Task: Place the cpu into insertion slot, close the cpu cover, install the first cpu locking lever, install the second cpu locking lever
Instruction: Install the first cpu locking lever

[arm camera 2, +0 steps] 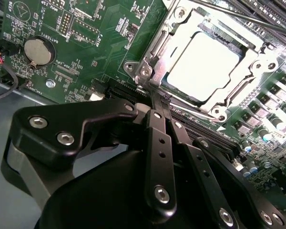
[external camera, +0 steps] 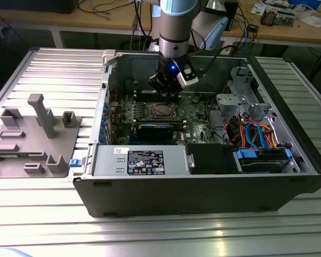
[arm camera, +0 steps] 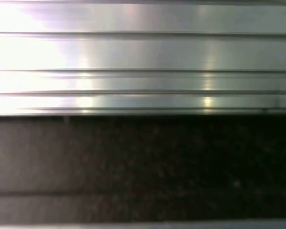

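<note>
On a ribbed metal table (external camera: 37, 69) stood an open case (external camera: 203, 187); the gripper (arm camera 2: 155, 98), fingers pressed together, touched the cover (arm camera 2: 248, 62) over the cpu (arm camera 2: 202, 64).

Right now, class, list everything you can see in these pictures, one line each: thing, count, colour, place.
computer case: one, dark grey, open, on the ribbed metal table.
ribbed table: one, silver, under everything.
motherboard: one, green, inside the case.
cpu: one, silvery, seated in the insertion slot.
cpu cover: one, silver frame, lying around the cpu.
coin battery: one, silver, on the motherboard.
power supply box: one, silver, along the case's near wall.
cables: several, orange and blue, at the exterior view's right.
grey fixture plate: one, on the table at the exterior view's left.
hand: one, black, fingers together, tips at the cover's corner.
</note>
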You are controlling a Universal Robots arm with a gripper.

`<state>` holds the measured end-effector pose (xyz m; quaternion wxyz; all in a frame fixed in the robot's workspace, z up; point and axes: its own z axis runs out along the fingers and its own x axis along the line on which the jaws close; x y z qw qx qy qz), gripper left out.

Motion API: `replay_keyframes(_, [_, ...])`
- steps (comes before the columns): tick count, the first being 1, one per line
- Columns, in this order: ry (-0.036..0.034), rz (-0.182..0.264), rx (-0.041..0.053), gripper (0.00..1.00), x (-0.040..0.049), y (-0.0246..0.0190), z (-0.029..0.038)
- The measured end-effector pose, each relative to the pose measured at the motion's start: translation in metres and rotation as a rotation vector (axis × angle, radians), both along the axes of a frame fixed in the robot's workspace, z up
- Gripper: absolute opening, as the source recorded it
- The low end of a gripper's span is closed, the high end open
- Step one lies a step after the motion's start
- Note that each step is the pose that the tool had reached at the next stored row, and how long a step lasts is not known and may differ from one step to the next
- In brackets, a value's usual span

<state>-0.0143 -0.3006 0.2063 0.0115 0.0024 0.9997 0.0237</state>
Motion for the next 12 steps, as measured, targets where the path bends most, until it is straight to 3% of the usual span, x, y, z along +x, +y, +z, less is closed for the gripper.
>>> replay_keyframes(7, [0.0001, 0.000, -0.0013, 0.11, 0.0000, 0.0000, -0.0001])
replay_keyframes(12, [0.0003, 0.000, -0.0137, 0.11, 0.0002, -0.0001, -0.0025])
